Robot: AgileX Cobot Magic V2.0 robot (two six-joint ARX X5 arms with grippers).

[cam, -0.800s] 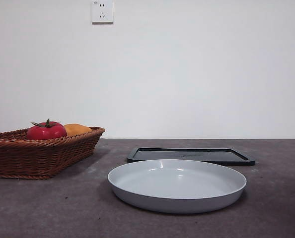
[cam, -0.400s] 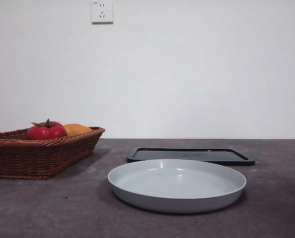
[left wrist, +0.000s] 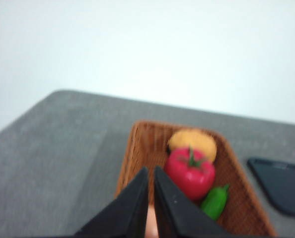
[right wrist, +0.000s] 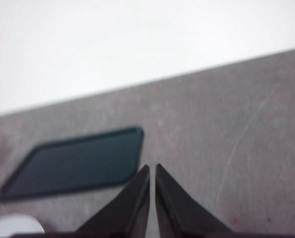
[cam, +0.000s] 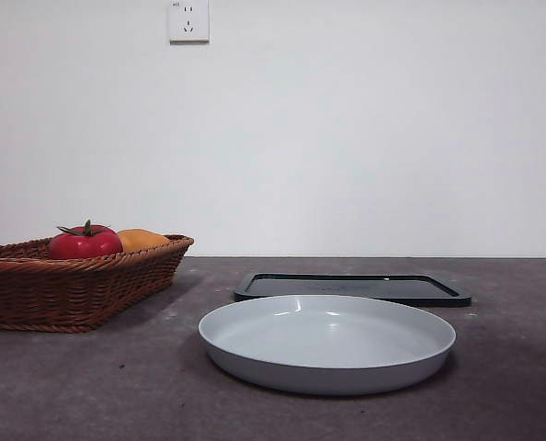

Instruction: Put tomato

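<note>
In the basket (cam: 71, 285) lie one tomato (left wrist: 190, 171), one orange fruit (left wrist: 192, 141) and one green pepper (left wrist: 215, 201), while the left gripper (left wrist: 151, 171) above it and the right gripper (right wrist: 152, 168) have jaws nearly closed, holding nothing.

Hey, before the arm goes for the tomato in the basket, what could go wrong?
The tomato sits wedged between the orange-yellow fruit and a green pepper, so jaws closing on it may catch or knock a neighbour. The left gripper is shut, so it must open first. The wicker basket could slide if bumped.
</note>
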